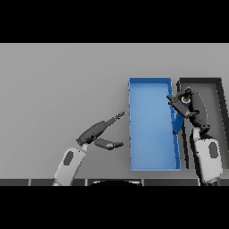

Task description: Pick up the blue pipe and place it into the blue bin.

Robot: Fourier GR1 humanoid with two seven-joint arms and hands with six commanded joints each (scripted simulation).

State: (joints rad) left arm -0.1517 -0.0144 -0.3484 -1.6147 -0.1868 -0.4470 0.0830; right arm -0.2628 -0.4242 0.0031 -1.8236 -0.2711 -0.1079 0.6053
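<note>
Leftmost, the left hand (pixel 99 132) rests above the grey table (pixel 62 80) with fingers straight and thumb spread, holding nothing, just short of the blue bin (pixel 152 134). That bin lies lengthwise in the middle right. Over its right wall the right hand (pixel 184 103) has its fingers curled round the blue pipe (pixel 177 123), which hangs tilted at the bin's right edge. Just beside the bin on the right sits a dark bin (pixel 219 82), partly hidden by the right arm.
</note>
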